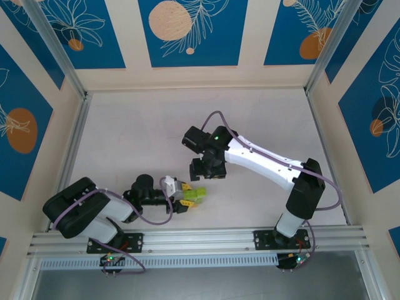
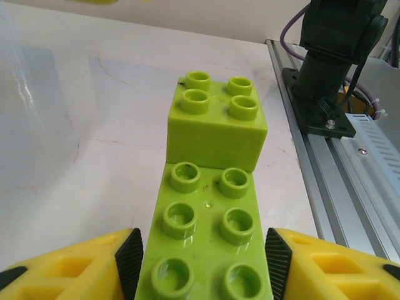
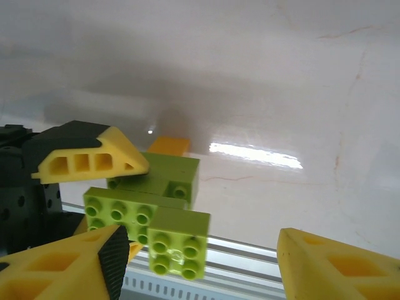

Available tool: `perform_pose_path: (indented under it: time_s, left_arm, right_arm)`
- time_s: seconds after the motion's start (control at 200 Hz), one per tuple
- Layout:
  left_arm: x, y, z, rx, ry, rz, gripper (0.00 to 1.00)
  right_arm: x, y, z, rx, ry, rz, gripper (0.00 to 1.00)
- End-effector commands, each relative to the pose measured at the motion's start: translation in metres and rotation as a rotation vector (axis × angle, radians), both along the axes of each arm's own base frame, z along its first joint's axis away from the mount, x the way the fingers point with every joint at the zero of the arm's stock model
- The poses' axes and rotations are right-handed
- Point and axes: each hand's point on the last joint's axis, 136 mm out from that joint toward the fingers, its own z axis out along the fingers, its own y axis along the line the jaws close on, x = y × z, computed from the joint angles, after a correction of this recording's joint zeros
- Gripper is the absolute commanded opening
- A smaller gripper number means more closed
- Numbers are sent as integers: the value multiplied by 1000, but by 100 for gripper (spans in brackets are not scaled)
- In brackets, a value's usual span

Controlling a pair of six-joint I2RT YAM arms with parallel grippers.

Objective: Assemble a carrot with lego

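The carrot (image 1: 199, 194) is a stepped stack of lime-green lego with an orange brick (image 3: 169, 145) under its far side. It lies low over the table near the front rail. In the left wrist view a long green plate (image 2: 206, 219) runs between my left gripper's black pads (image 2: 129, 259), with a square green brick (image 2: 215, 131) on its far end. My left gripper (image 1: 187, 201) straddles the plate, its pads a hair off the sides. My right gripper (image 1: 208, 170) hovers just behind the carrot, wide open (image 3: 201, 253) and holding nothing.
The aluminium front rail (image 2: 337, 187) runs close beside the carrot, with the right arm's base (image 2: 331, 62) bolted to it. Cream walls with blue panels enclose the white table (image 1: 150, 131) on three sides.
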Motion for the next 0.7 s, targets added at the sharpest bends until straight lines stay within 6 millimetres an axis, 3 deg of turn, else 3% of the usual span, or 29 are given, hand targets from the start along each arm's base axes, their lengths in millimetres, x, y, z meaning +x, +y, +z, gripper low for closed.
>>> perform_pose_path:
  time_s: [0.0,0.075,0.08,0.1,0.18,0.195,0.21,0.41,0.695]
  left_arm:
    - [-5,-4,5,-12,-16,-35,58]
    - [-4,-3,5,-11,-18,-21,63]
    - [-4,-3,6,-13,-20,-21,71]
    - [-4,-3,6,-15,-21,-20,76]
    - [-6,-2,8,-22,-22,-24,81]
    - [-6,-2,9,-24,-21,-27,94]
    - [-6,-2,9,-25,-22,-28,98]
    - [-8,-3,11,-29,-16,-37,99]
    - [-1,0,12,-28,-30,11,99]
  right_arm:
    - [-9,-15,0,-25,13,3,65]
    - [-17,-20,-3,-33,30,12,65]
    - [-18,-20,-3,-32,29,12,65]
    - [-21,-22,-3,-34,32,17,65]
    - [-33,-29,-4,-36,34,40,65]
    - [-35,-30,-4,-34,33,42,65]
    - [-38,-31,-4,-30,31,45,65]
    - [-60,-33,1,69,38,64,65]
    - [-77,-19,-25,11,109,110,64]
